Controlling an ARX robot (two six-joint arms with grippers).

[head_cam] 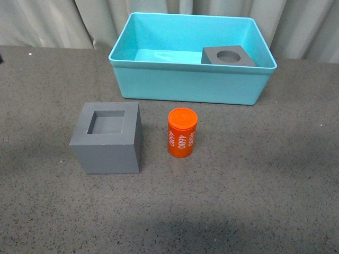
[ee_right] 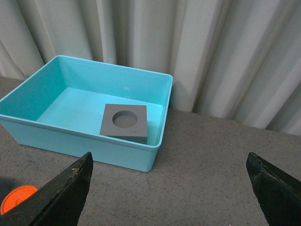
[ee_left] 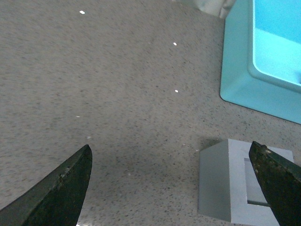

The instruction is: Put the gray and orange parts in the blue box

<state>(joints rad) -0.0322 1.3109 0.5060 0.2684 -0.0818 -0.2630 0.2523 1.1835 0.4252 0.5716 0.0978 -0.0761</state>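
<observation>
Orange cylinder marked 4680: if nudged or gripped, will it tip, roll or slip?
The orange cylinder stands upright on its flat end on the table, taller than wide, so a high push may tip it. On its side the round wall would probably let it roll. It looks rigid and smooth, so a grip might slip on the curve.

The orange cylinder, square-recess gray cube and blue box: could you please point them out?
orange cylinder (head_cam: 182, 135), front view, on its printed side wall.
gray cube with the square recess (head_cam: 105, 156), front view, on its front face.
blue box (head_cam: 190, 84), front view, on its near outer wall.
</observation>
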